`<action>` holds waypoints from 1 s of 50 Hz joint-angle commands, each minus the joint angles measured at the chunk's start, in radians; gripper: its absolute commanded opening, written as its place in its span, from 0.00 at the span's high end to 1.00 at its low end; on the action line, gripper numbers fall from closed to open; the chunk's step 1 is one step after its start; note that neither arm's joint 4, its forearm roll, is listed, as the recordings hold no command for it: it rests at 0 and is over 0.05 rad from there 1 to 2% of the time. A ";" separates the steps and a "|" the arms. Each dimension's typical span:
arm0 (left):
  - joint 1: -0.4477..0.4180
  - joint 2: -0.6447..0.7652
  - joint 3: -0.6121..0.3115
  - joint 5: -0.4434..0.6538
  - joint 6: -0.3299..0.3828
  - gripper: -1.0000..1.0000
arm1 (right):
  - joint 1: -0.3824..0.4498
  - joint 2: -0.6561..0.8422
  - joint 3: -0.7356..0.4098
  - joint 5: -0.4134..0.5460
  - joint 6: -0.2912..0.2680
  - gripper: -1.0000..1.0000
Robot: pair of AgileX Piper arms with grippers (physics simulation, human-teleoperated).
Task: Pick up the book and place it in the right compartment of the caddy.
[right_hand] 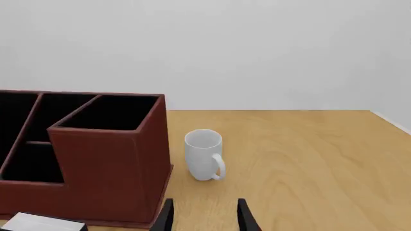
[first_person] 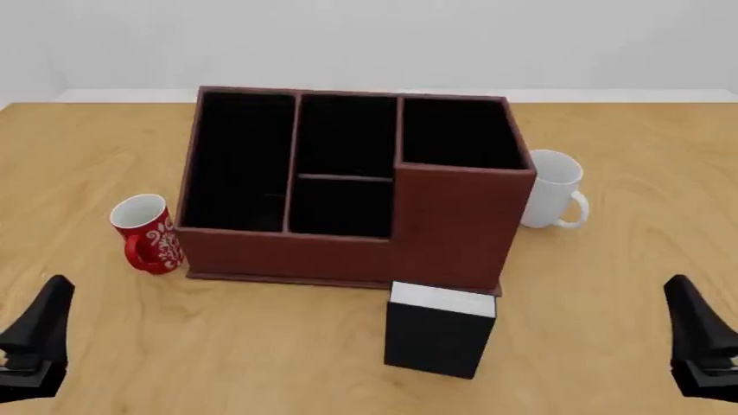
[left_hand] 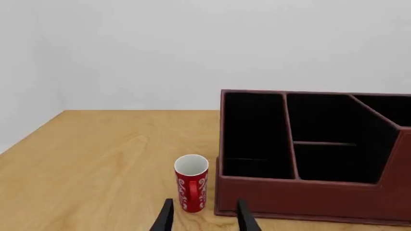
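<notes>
- Standing upright on the wooden table, the book shows its black cover and a band of white page edges on top; it sits just in front of the caddy, below the near wall of the right compartment, and not in either gripper.
- The caddy is a reddish-brown box with a black interior: a long narrow section on its left, two small middle sections, and the taller-walled right compartment at its right end (only black lining shows inside it).
- A red mug with a white swirl pattern stands just beside the caddy's left wall, with its handle on the side facing the camera.
- A white mug stands close by the caddy's right wall, its handle pointing to the right.
- The left gripper is low at the near left edge of the front view, well apart from the book; its wrist view shows its fingers spread with a clear gap and nothing between them, the red mug and the caddy's near left corner ahead.
- The right gripper is low at the near right edge, also well apart from the book; its fingers are likewise spread and empty, with the white mug ahead and a corner of the book's white top at the frame edge.
</notes>
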 commanded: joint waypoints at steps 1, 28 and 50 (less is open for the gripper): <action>0.000 0.000 0.000 0.000 0.000 0.00 | 0.004 0.019 -0.003 -0.011 -0.004 0.00; 0.000 0.000 0.000 0.000 0.000 0.00 | 0.129 0.239 -0.268 0.216 -0.168 0.00; 0.000 0.000 0.000 0.000 0.000 0.00 | 0.384 0.533 -0.489 0.416 -0.287 0.00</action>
